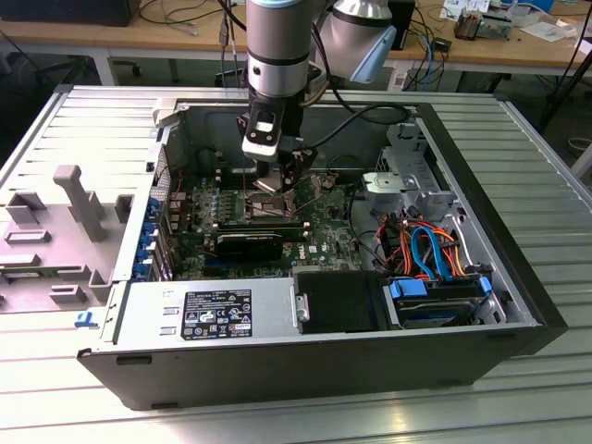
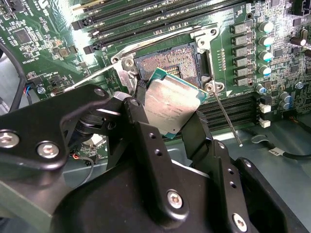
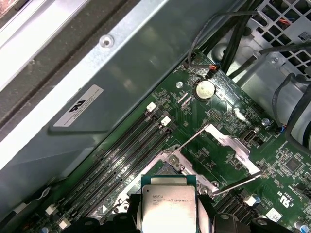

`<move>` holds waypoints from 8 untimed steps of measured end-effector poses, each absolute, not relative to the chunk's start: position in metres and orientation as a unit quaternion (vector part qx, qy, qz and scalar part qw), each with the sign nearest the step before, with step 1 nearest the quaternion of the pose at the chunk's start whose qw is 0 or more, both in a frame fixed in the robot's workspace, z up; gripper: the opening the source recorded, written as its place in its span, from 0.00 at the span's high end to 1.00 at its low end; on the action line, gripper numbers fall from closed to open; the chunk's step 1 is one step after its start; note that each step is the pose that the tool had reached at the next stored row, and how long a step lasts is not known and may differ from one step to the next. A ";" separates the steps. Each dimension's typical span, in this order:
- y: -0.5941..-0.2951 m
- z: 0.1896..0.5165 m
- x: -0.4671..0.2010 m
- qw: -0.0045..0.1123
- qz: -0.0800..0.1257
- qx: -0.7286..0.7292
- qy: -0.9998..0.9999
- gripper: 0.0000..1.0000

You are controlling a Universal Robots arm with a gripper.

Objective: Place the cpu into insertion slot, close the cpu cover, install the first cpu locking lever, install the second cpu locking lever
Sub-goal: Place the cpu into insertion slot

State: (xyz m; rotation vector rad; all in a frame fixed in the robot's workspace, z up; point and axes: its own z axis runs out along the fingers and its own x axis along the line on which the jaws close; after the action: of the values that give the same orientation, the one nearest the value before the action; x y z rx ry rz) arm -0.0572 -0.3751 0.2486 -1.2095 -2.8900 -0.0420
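Black two-finger gripper (image 2: 167, 121), clamped on the small square silver-grey metal-topped cpu (image 2: 172, 108), held it tilted, unseated, just over the edge of the dark-framed square insertion slot (image 2: 167, 60) on the green circuit board (image 2: 43, 29)

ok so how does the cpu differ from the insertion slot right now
The cpu is held in the gripper, off the circuit board. The insertion slot sits fixed in that board, open and empty. The cpu has a dull silver top with a green edge, while the insertion slot is dark inside. Both are square and look close in footprint.
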 end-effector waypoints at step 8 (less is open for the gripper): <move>-0.375 0.248 -0.057 0.004 -0.013 -0.390 -0.921 0.46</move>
State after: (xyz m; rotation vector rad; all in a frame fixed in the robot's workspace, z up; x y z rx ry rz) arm -0.0572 -0.3751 0.2482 -1.2231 -2.8844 -0.0420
